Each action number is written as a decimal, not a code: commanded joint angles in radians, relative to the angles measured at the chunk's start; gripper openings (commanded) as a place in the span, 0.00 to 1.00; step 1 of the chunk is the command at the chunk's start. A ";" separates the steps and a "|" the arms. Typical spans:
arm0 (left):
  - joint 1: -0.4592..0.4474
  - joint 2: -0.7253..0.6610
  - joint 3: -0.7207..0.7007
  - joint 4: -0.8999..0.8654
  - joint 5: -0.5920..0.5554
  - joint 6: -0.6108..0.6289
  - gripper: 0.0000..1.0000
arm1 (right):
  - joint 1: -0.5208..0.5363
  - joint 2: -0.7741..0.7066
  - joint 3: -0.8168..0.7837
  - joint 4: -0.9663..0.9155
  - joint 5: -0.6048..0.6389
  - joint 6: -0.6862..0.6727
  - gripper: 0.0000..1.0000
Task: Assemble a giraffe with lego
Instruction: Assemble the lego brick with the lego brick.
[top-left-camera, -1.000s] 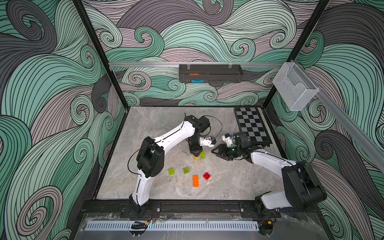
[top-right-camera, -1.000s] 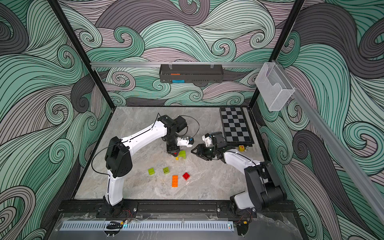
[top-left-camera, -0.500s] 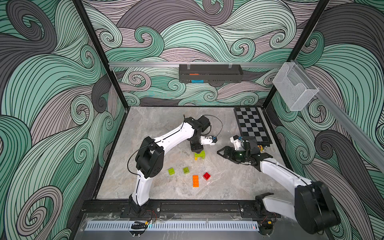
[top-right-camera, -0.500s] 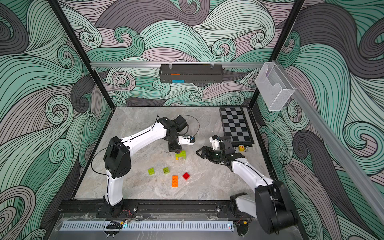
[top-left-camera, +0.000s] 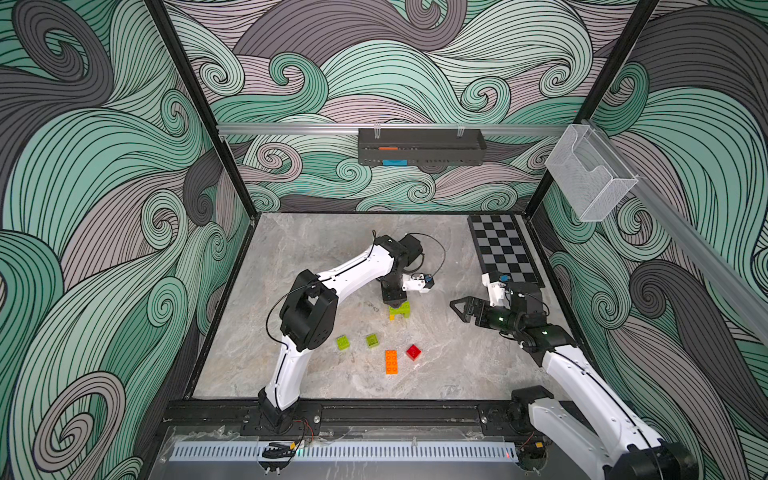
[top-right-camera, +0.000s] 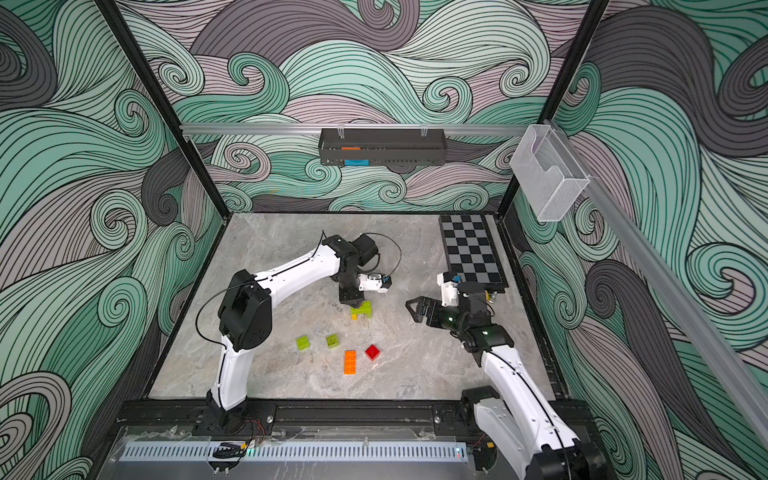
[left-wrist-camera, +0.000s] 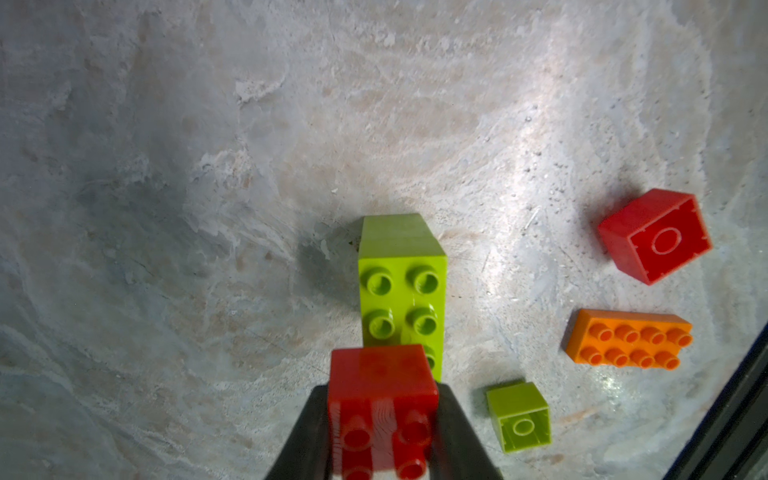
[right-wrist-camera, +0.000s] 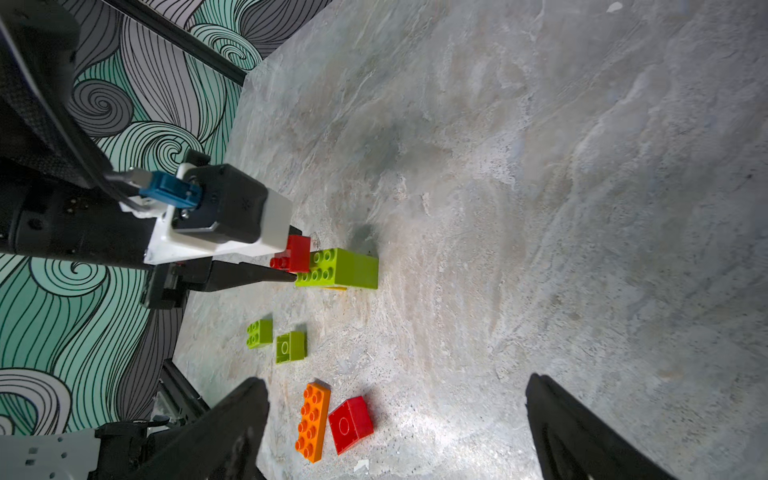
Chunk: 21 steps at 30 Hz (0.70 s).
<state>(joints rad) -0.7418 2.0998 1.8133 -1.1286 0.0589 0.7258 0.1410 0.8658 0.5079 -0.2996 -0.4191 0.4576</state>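
My left gripper (left-wrist-camera: 382, 399) is shut on a red brick (left-wrist-camera: 382, 374), studs up. It holds that brick over one end of the long lime green body brick (left-wrist-camera: 401, 286) of the giraffe (top-left-camera: 400, 309). The body stands on a yellow leg (right-wrist-camera: 334, 288) and a green one. The red brick (right-wrist-camera: 297, 253) seems to touch the body's studs. My right gripper (top-left-camera: 461, 309) hangs wide open to the right of the build, holding nothing. Loose lego lies nearer the front: two small green bricks (top-left-camera: 343, 342) (top-left-camera: 372, 340), a long orange brick (top-left-camera: 391, 361) and a red brick (top-left-camera: 413, 351).
A checkerboard mat (top-left-camera: 505, 249) lies at the back right of the marble table, close behind my right wrist. A black tray (top-left-camera: 419, 147) hangs on the back wall and a clear holder (top-left-camera: 590, 183) on the right rail.
My right gripper has opened wide and drawn back to the right, away from the build. The left gripper has stayed over the body with the red brick.
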 joint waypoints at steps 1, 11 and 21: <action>0.004 0.006 0.025 -0.050 -0.014 0.012 0.00 | -0.021 -0.001 -0.010 -0.030 0.007 -0.036 0.99; 0.005 0.017 0.021 -0.055 0.001 0.001 0.00 | -0.040 0.022 -0.016 -0.032 -0.007 -0.050 0.99; 0.005 0.022 -0.002 -0.025 0.007 -0.002 0.00 | -0.044 0.039 -0.015 -0.030 -0.012 -0.053 0.99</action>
<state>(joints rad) -0.7406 2.1048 1.8118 -1.1488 0.0517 0.7250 0.1051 0.9035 0.4995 -0.3260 -0.4206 0.4217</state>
